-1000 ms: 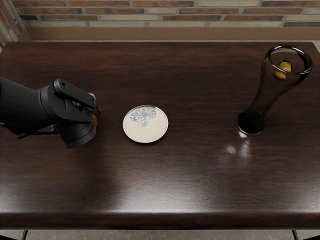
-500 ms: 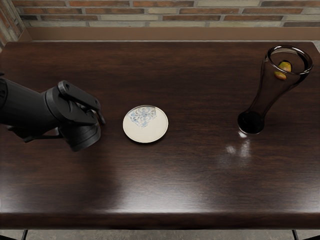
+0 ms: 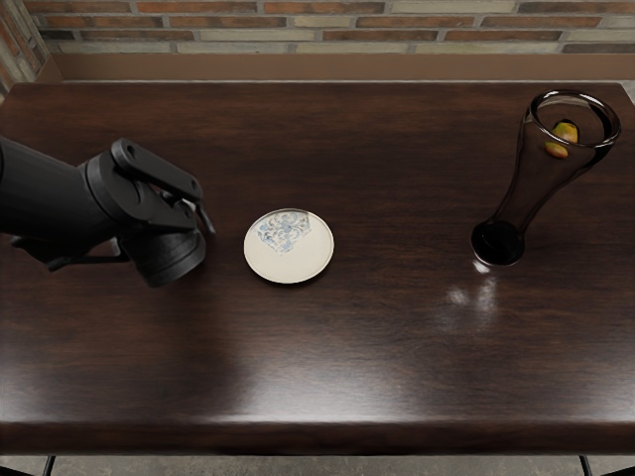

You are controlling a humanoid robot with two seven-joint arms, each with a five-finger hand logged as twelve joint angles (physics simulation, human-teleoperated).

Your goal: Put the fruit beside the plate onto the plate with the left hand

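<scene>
Since a second ago the left hand (image 3: 164, 233) has travelled a little toward the plate (image 3: 289, 276) and slightly toward the far edge of the table (image 3: 327, 367), and the sliver of orange then showing at its plate-side edge is gone from sight. The hand now hangs over the left part of the table, midway between near and far edges, its arm (image 3: 45, 203) coming in from the left edge. It shows from behind as one dark mass, so I cannot tell whether it is closed on anything. No fruit lies on the wood beside the plate; the fruit is probably inside or under the hand, though the view does not show it, and its long axis cannot be read.

The plate sits just left of the table's centre, empty, its patterned face fully exposed. It lies just beside the hand on the side away from the left edge, with a strip of dark wood between them. The coming move turns on that: a short carry straight away from the left edge should bring the hand above the plate. The left hand is the only one in view and plainly the nearer. Well apart, near the far right corner, stands a tall glass (image 3: 531, 188) with a yellow-orange piece (image 3: 562, 137) showing in its mouth
</scene>
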